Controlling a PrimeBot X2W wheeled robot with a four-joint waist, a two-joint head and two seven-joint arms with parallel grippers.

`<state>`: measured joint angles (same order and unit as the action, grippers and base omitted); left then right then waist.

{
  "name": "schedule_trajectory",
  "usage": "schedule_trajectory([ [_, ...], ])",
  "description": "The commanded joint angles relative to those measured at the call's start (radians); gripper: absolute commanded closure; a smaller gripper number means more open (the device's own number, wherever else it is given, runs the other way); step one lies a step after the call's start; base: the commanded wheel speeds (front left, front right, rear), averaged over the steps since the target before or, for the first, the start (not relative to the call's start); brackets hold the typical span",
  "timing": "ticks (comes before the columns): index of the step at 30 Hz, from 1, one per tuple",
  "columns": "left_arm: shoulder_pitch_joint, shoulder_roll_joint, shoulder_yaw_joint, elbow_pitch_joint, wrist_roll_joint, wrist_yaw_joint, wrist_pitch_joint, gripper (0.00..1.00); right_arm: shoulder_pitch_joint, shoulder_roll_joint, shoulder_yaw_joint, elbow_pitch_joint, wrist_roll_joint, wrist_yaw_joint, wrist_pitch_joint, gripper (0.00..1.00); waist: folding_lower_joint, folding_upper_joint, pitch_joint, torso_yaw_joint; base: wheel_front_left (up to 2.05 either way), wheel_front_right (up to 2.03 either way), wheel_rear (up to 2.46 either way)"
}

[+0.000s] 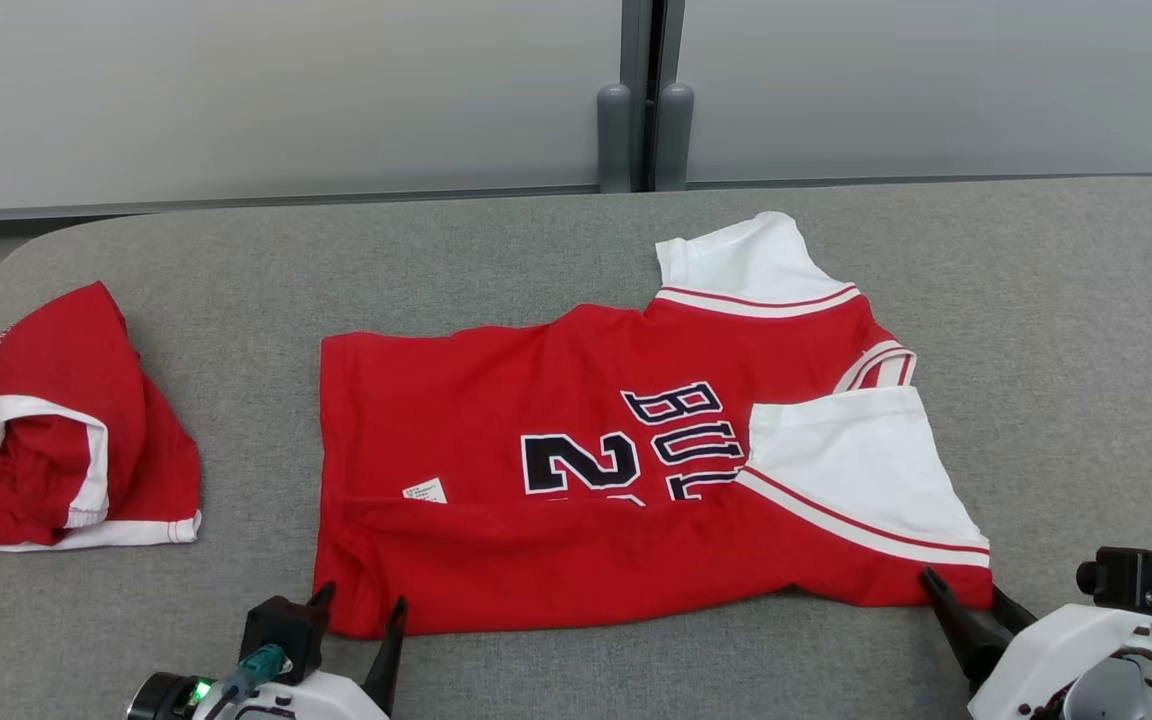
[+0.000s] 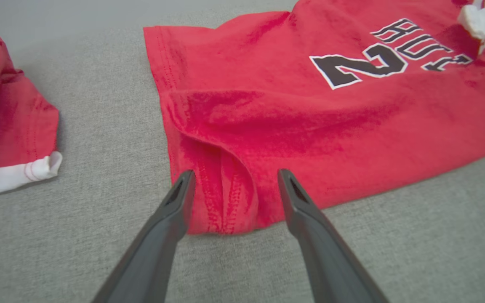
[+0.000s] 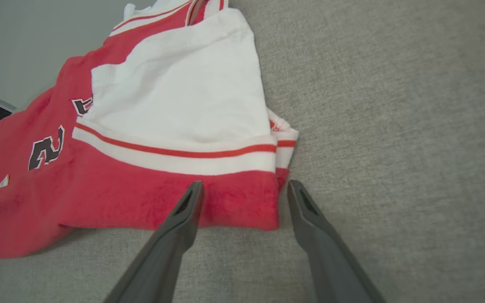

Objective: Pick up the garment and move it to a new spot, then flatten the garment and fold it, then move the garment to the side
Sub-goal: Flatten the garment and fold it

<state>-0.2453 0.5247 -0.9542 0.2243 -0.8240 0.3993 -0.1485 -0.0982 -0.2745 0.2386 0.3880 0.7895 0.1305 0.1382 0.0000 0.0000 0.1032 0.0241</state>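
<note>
left gripper (image 1: pixel 361 600) at 7 o'clock and right gripper (image 1: pixel 961 585) at 5 o'clock, both spread wide and empty. red jersey (image 1: pixel 586 480) lies mid-desk (image 1: pixel 1086 350).
left wrist: hem corner sits between the jaws.
right wrist: sleeve-side corner likewise.
likely light, limp, floppy; pinch both near corners.

Counter (image 1: pixel 1086 350) bare and passable right of the jersey (image 1: pixel 536 450) and behind it. To its left, an open lane (narrower), then a crumpled red garment (image 1: pixel 56 430) obstructs.

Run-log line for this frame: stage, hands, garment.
stage: fold in progress | left hand: open, astride near-left hem corner of red-and-white jersey shirt | right hand: open, astride near-right corner | nothing held
</note>
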Motion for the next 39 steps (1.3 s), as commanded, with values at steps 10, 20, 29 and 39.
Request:
schedule_trajectory([
  [10, -0.035, -0.027, -0.022, 0.111, 0.005, 0.030, 0.067, 0.00, -0.021, 0.041, -0.010, 0.011, -0.018, 0.001, 0.061, 0.00, 0.0000, 0.0000, 0.020, -0.002, 0.00, 0.00, 0.00],
  [20, -0.019, -0.018, 0.000, 0.126, -0.028, 0.051, 0.088, 1.00, -0.026, 0.037, -0.009, -0.002, -0.010, 0.001, 0.059, 1.00, 0.0000, 0.0000, 0.020, 0.006, 0.00, 0.00, 0.00],
  [29, 0.016, 0.029, 0.018, 0.038, -0.059, 0.031, 0.085, 1.00, -0.010, 0.004, -0.015, -0.058, 0.020, 0.001, 0.068, 1.00, 0.0000, 0.0000, -0.014, 0.005, 0.00, 0.00, 0.00],
  [39, 0.084, 0.135, 0.016, -0.138, -0.093, 0.051, 0.148, 1.00, 0.112, -0.088, -0.077, -0.209, 0.059, 0.001, 0.182, 1.00, 0.0000, 0.0000, -0.047, 0.012, 0.00, 0.00, 0.00],
])
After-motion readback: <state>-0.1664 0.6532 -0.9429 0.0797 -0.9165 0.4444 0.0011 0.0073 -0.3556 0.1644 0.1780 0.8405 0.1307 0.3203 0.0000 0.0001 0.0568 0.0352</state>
